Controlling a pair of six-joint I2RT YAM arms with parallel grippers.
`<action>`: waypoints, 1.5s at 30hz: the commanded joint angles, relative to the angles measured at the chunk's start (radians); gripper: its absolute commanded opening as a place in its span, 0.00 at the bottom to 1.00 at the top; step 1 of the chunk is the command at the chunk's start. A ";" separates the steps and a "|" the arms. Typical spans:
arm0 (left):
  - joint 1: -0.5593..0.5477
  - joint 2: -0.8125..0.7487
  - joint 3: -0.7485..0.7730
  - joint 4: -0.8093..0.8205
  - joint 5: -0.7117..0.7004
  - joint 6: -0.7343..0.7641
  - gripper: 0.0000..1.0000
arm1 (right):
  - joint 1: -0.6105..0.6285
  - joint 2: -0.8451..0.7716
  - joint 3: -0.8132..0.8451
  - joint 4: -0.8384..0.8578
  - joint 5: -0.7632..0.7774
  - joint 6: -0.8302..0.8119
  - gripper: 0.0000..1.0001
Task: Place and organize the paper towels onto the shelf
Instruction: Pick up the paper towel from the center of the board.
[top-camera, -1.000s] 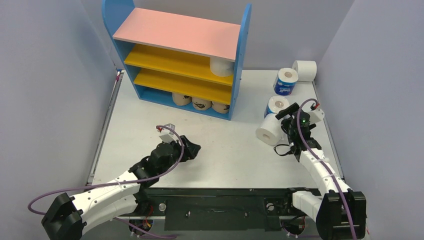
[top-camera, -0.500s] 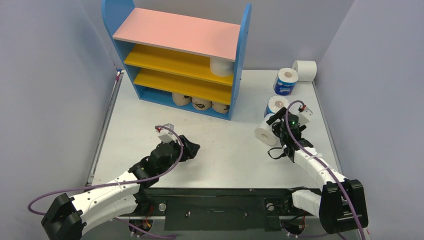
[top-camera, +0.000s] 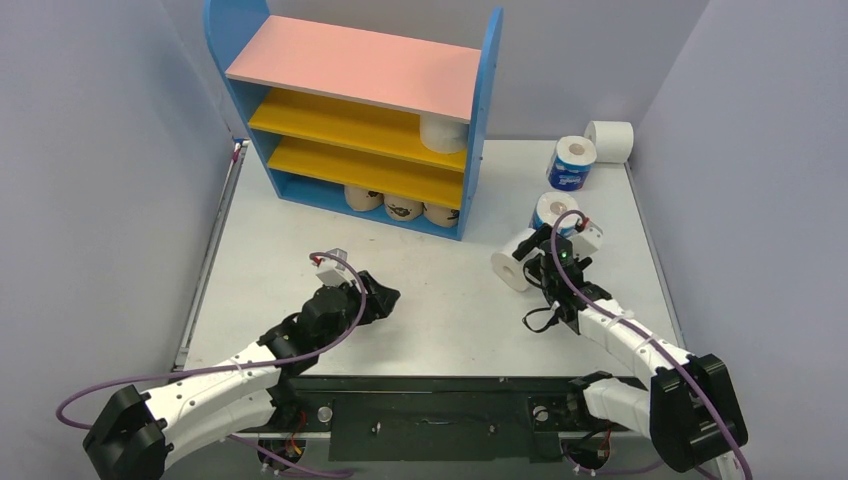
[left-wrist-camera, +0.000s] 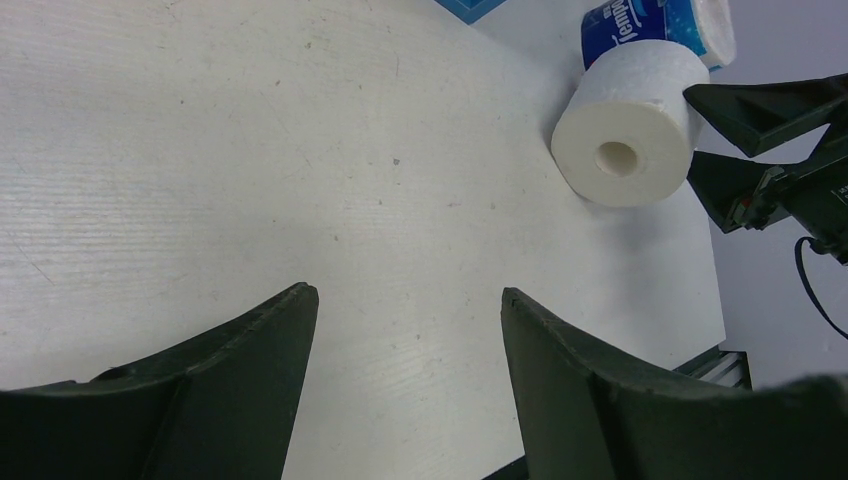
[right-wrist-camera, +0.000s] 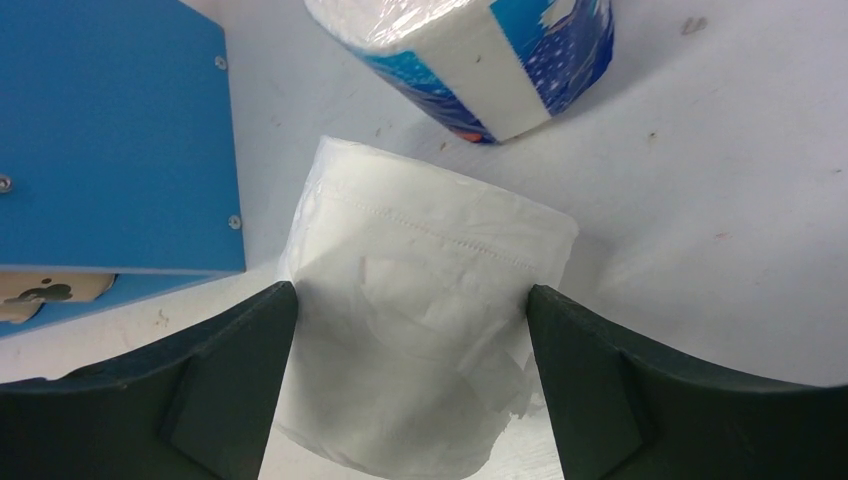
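Observation:
My right gripper (top-camera: 527, 262) (right-wrist-camera: 410, 291) is open around a plain white paper towel roll (top-camera: 509, 267) (right-wrist-camera: 420, 330) (left-wrist-camera: 625, 140), which lies on its side with both fingers at its flanks. It is right of the shelf (top-camera: 355, 65), a unit with blue sides, a pink top and yellow boards. On the shelf stand one white roll (top-camera: 443, 132) on the upper yellow board and three tan printed rolls (top-camera: 403, 208) on the base. My left gripper (top-camera: 388, 296) (left-wrist-camera: 408, 293) is open and empty over bare table.
Two blue-wrapped rolls (top-camera: 571, 163) (top-camera: 553, 210) stand at the right; the nearer one (right-wrist-camera: 500, 60) is just behind the roll at my right gripper. Another white roll (top-camera: 610, 140) lies at the far right corner. The shelf's blue side panel (right-wrist-camera: 110, 130) is close on the left of my right gripper.
My right gripper has shifted left and slightly toward the front, pushing the white roll along the table. The left arm has stayed still.

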 joint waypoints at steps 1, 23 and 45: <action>-0.006 0.006 -0.004 0.034 -0.009 -0.011 0.65 | 0.061 0.030 0.035 -0.018 0.020 0.040 0.80; -0.009 0.022 -0.008 0.051 0.005 -0.012 0.65 | -0.125 -0.112 0.094 -0.027 -0.145 -0.159 0.79; -0.010 0.002 -0.024 0.050 -0.014 -0.011 0.65 | -0.119 0.032 0.043 0.095 -0.302 -0.238 0.77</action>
